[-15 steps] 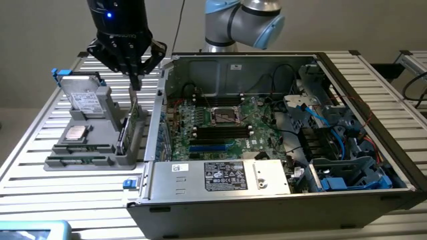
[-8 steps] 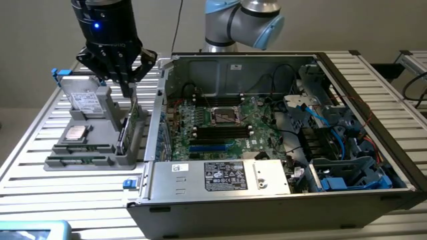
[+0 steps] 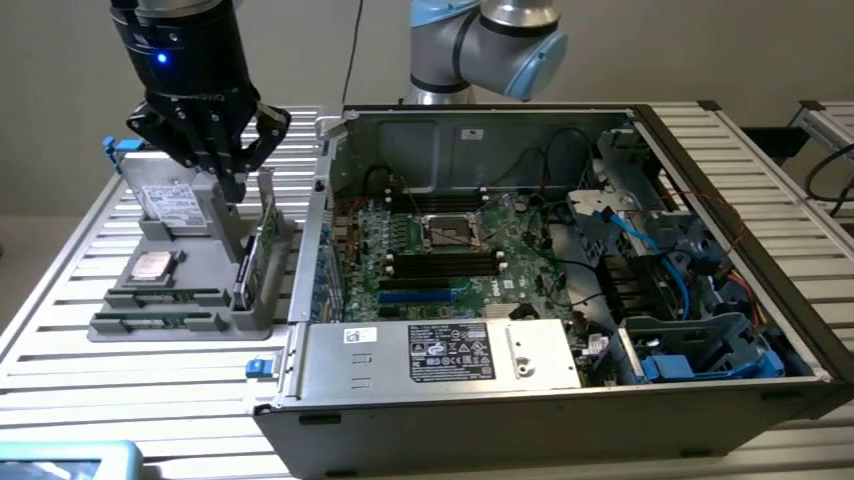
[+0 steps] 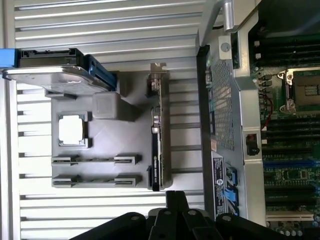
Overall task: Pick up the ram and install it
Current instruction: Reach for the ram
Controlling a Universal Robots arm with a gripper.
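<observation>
Over parts tray (image 3: 251, 324): gripper (image 3: 230, 190), fingers together
ram (image 3: 163, 297): on edge in tray slot, well apart from gripper, in front of the CPU (image 3: 150, 266)

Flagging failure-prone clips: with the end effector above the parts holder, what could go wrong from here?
1. The end effector is shut and hangs by the hard drive and the upright expansion card, not over the ram; a low sideways move could clip either one.
2. The ram stands in narrow parallel slots of the gray holder; the fingers might bump the neighbouring slot or tilt the stick.
</observation>
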